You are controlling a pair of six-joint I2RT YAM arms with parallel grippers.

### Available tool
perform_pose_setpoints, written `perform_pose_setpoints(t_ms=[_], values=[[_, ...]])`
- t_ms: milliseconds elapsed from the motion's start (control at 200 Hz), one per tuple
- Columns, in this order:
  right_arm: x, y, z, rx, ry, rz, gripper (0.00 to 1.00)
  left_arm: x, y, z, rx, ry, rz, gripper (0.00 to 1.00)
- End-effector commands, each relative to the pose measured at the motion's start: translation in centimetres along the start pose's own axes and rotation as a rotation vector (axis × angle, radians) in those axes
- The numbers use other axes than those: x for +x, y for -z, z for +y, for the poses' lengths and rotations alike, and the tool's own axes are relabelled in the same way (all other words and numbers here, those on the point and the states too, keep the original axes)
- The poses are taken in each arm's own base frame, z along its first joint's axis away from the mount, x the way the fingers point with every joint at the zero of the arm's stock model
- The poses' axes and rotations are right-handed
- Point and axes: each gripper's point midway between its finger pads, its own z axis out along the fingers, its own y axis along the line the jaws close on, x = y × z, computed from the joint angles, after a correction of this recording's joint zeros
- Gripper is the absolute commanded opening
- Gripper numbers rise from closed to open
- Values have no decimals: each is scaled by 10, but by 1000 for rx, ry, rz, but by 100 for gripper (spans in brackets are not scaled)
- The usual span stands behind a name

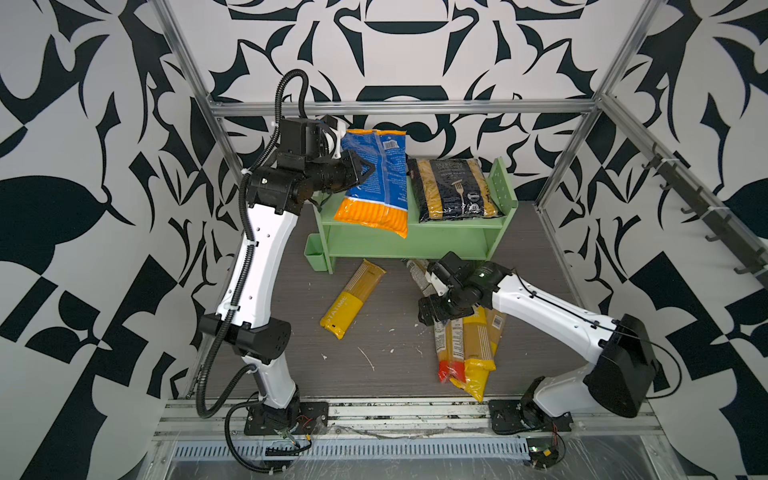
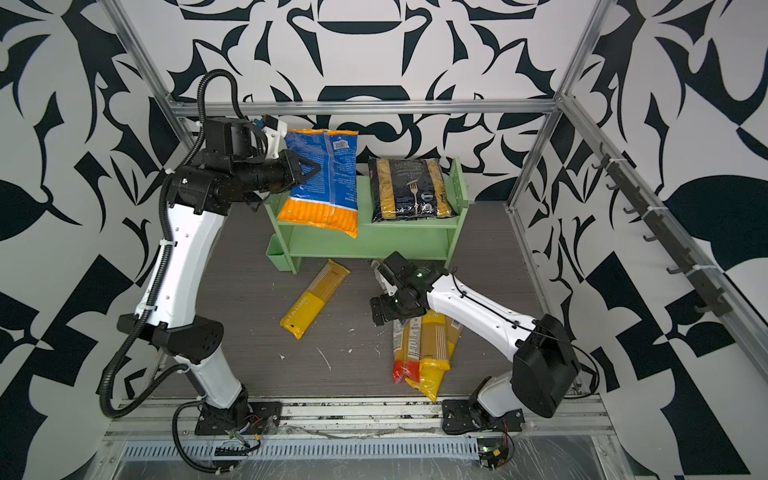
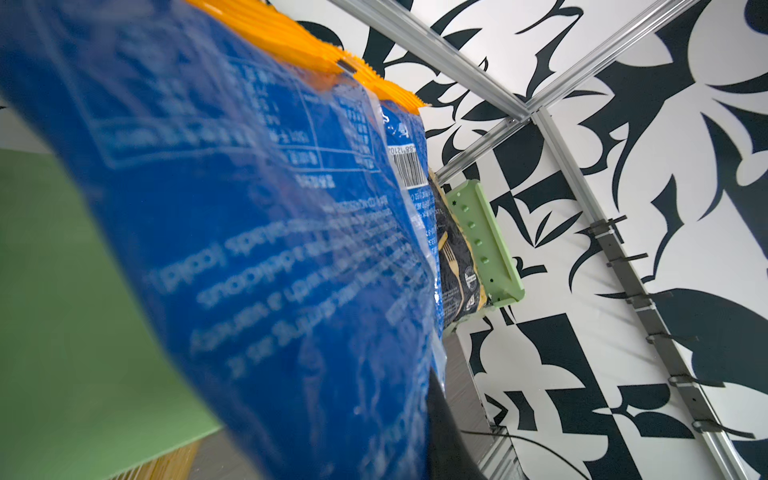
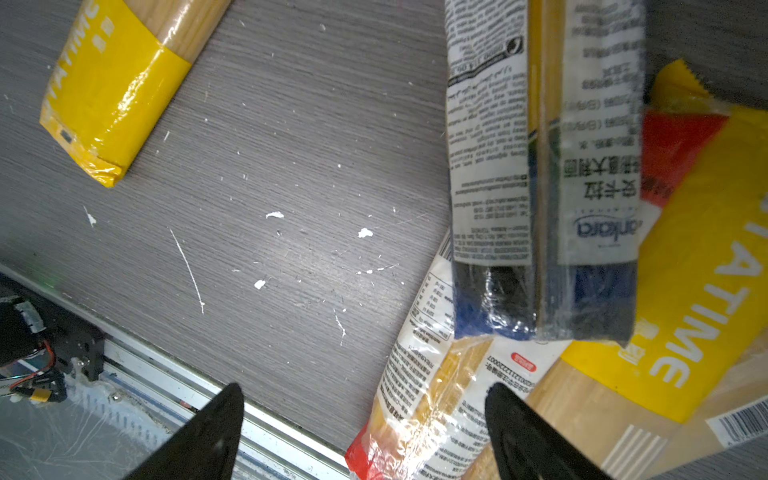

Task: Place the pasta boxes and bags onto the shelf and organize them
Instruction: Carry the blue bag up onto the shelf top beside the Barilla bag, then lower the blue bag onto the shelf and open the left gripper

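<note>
The pale green shelf (image 1: 453, 226) (image 2: 407, 226) stands at the back, and its side panel (image 3: 486, 245) shows in the left wrist view. On its top tier lies the black penne bag (image 1: 455, 189) (image 2: 409, 189) (image 3: 455, 270). My left gripper (image 1: 368, 169) (image 2: 313, 169) is shut on the left edge of the blue-orange bag (image 1: 376, 178) (image 2: 322, 178) (image 3: 249, 249). That bag tilts over the top tier, with its orange end hanging past the front edge. One yellow spaghetti pack (image 1: 353, 299) (image 4: 112, 91) lies alone on the floor. My right gripper (image 1: 428, 311) (image 4: 363, 399) hangs open above a pile: a red-ended pack (image 1: 446, 353) (image 4: 419, 399), two yellow packs (image 1: 478, 353), and a blue-ended pack (image 4: 494, 166).
A small green cup (image 1: 313, 251) hangs at the shelf's left foot. An aluminium rail (image 1: 374, 411) runs along the front edge of the grey floor. Frame posts and a hook rail (image 1: 698, 208) line the right side. White specks dot the floor.
</note>
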Motion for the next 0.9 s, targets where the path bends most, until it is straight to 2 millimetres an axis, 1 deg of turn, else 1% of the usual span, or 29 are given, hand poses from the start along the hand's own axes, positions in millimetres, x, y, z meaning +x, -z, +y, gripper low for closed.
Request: perform_pose_setpoints(t_ms=[0,190,405,475,680,805,895], values=[[-16,12,2,-8,-10,-58,93,-37,18,-43,187,-71,-110,0],[-21,13,-5,6,-44,-71,93,-49,2,-21,210,-20,-97,0],[-26,11,-10,20,-85,-79,93,-55,-12,5,214,23,-72,1],[-28,9,-10,21,-97,-77,93,-57,-16,10,224,31,-68,1],[-35,8,-9,28,-117,-80,93,-59,-29,25,240,64,-43,1],[-36,6,-10,34,-131,-80,93,-54,-35,32,246,86,-16,1],[-36,6,-10,36,-138,-83,93,-50,-37,35,243,93,-4,4]])
